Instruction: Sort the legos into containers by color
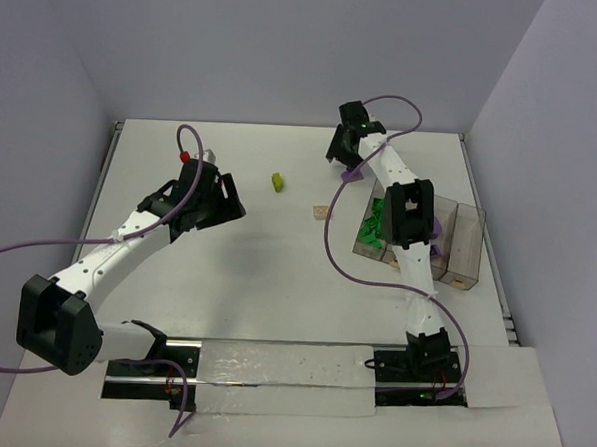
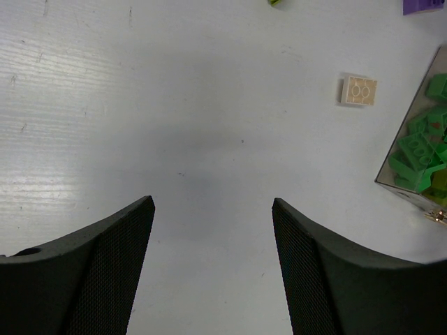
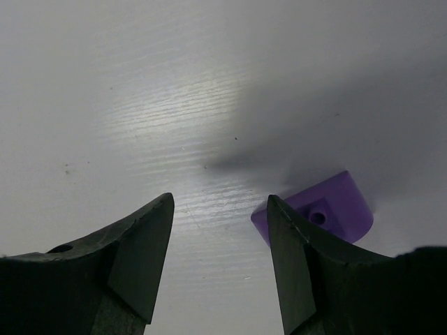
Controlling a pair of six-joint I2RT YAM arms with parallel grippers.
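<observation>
behind the right claw [image 3: 220, 202], a half-hidden purple lego [image 3: 330, 206]

You see green bricks [image 2: 418, 155] heaped in the leftmost of the bins [image 1: 467, 254]. A purple brick [image 3: 328, 206], tan brick [image 2: 359, 91] and yellow-green brick [image 1: 278, 181] lie loose nearby.

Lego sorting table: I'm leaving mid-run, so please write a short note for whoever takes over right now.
Left gripper: open, empty, over bare table.
Right gripper: open, low over the table, a purple brick beside one finger, not between the jaws.
Done: in the bins, green bricks at the end nearest the table's middle, purple ones further along.
Left: three loose bricks on the table: that purple one, a yellow-green one, a tan one.
</observation>
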